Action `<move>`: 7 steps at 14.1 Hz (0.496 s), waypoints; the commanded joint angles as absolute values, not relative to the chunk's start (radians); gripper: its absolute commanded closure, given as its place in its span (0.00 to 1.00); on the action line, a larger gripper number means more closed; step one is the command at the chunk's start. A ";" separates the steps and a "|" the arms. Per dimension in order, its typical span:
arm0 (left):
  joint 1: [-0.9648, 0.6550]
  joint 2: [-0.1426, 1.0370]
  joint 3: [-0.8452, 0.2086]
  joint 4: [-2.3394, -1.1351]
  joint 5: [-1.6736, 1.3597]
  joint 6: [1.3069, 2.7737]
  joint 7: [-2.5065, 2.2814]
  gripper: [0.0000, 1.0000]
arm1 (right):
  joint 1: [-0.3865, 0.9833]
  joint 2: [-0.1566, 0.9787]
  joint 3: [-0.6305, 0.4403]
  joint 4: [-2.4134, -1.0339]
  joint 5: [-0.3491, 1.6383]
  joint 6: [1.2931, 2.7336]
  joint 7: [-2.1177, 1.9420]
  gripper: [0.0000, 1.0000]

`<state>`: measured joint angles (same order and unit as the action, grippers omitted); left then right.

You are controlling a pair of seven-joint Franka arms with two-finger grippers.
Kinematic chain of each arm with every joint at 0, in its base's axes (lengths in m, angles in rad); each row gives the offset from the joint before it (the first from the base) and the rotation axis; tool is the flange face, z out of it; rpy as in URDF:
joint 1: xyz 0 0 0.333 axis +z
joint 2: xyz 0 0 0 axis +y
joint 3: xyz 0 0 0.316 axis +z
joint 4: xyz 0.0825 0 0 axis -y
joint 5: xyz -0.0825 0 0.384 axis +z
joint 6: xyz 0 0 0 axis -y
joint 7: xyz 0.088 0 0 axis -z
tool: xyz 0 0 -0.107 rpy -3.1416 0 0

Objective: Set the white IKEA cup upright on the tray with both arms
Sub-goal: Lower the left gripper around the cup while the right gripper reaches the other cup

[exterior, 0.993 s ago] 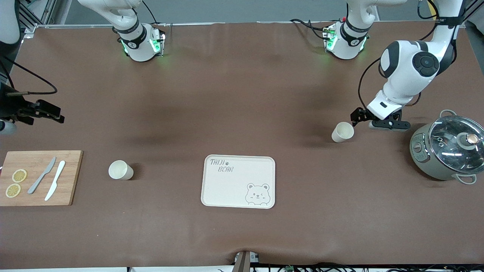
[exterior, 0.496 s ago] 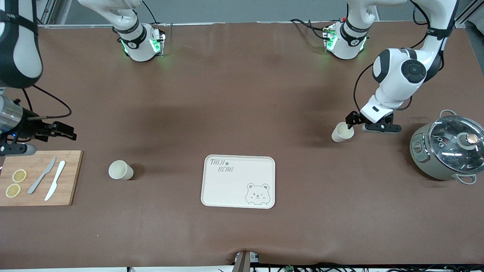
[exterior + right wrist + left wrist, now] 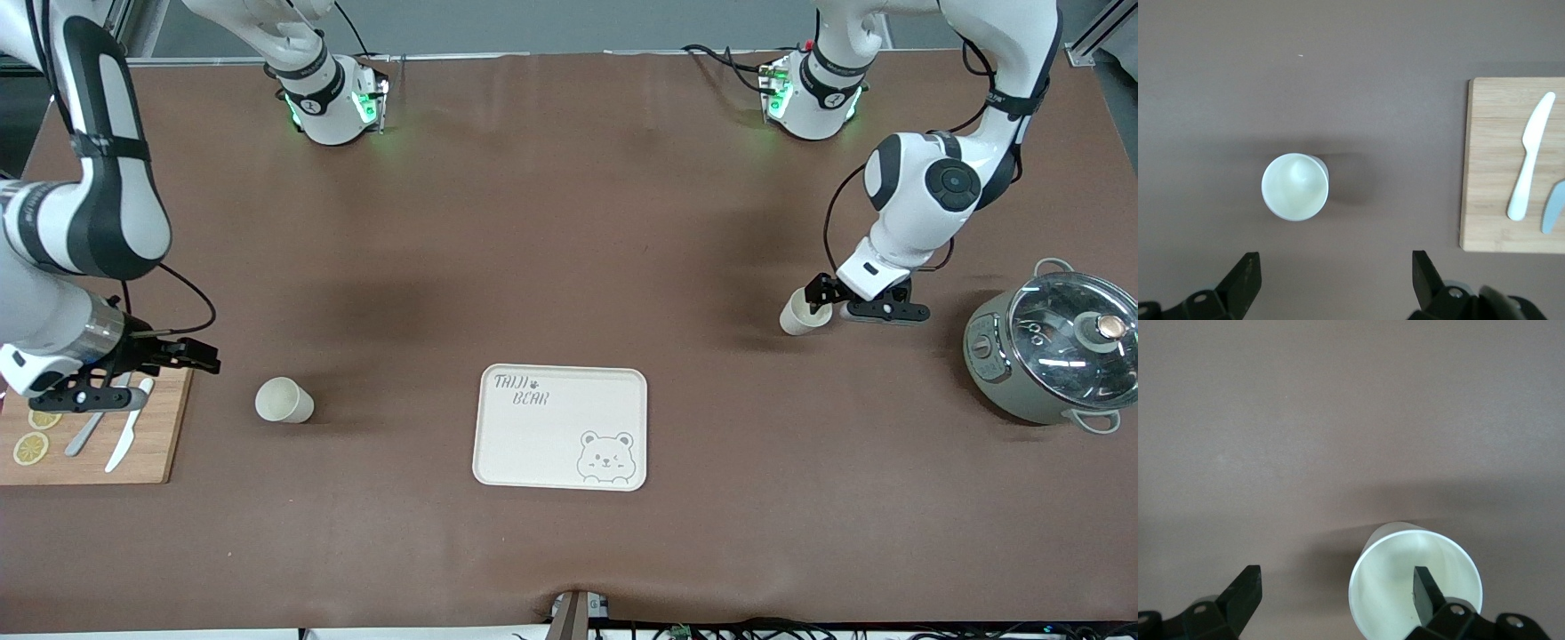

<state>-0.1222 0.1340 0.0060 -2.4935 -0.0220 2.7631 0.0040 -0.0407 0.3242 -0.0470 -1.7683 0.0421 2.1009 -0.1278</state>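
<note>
Two white cups stand mouth up on the brown table. One cup (image 3: 283,400) (image 3: 1295,187) is beside the cutting board, toward the right arm's end. The other cup (image 3: 796,317) (image 3: 1415,583) stands toward the left arm's end. The cream bear tray (image 3: 560,427) lies bare between them, nearer the front camera. My left gripper (image 3: 815,298) (image 3: 1336,593) is open at its cup, one finger (image 3: 1425,593) inside the mouth and the other outside the wall. My right gripper (image 3: 206,360) (image 3: 1336,277) is open over the board's edge, short of its cup.
A wooden cutting board (image 3: 160,427) (image 3: 1491,160) at the right arm's end carries lemon slices (image 3: 31,447), a white knife (image 3: 124,440) (image 3: 1528,157) and a grey one. A grey-green pot with a glass lid (image 3: 1058,347) stands at the left arm's end.
The right arm has swung in from the table's end and its gripper now hangs over the board's edge. The left gripper has moved onto its cup, one finger entering the mouth.
</note>
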 commanded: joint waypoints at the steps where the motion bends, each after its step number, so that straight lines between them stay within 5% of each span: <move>1: -0.118 0.150 -0.002 -2.499 -0.032 2.801 0.026 0.00 | -0.045 0.340 -0.038 -1.810 0.032 2.184 -0.127 0.00; 7: -0.118 0.173 -0.005 -2.525 -0.034 2.864 0.026 0.00 | -0.041 0.379 -0.038 -1.905 0.038 2.400 -0.123 0.00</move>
<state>-0.1222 0.1727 0.0042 -2.5044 -0.0220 2.8263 0.0040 -0.0393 0.3702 -0.0433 -1.8891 0.0421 2.3603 -0.1276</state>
